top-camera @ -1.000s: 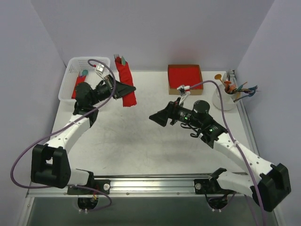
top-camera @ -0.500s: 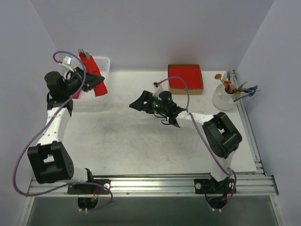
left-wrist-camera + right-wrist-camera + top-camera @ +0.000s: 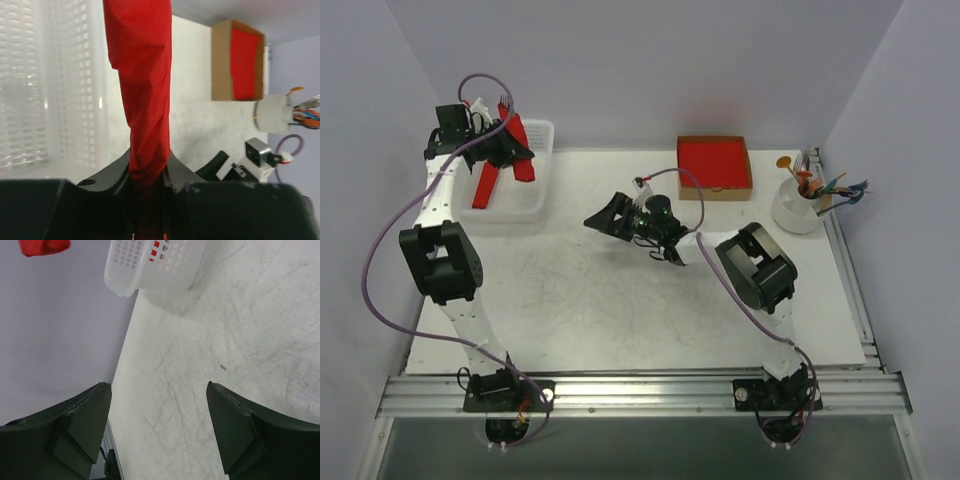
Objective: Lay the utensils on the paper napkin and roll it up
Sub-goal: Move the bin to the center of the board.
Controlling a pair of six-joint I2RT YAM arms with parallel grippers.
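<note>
The paper napkin (image 3: 520, 148) is a narrow bright red roll with grey fork tines (image 3: 503, 102) sticking out of its far end; the other utensils are hidden inside it. My left gripper (image 3: 508, 146) is shut on the roll and holds it in the air over the white basket (image 3: 536, 200). In the left wrist view the roll (image 3: 144, 90) runs up from between the gripper's (image 3: 148, 161) closed jaws. My right gripper (image 3: 597, 218) is open and empty above the table's middle; its wrist view shows the gripper (image 3: 159, 390) with jaws wide apart over bare table.
A second red roll (image 3: 485, 186) lies in the basket, which also shows in the wrist views (image 3: 50, 100) (image 3: 155, 265). A cardboard box of red napkins (image 3: 713, 165) stands at the back. A white cup (image 3: 798, 212) with colourful cutlery stands at the back right.
My left arm has swung left and up, carrying the red roll from the table's back left to above the basket. My right gripper has moved left, staying open.
</note>
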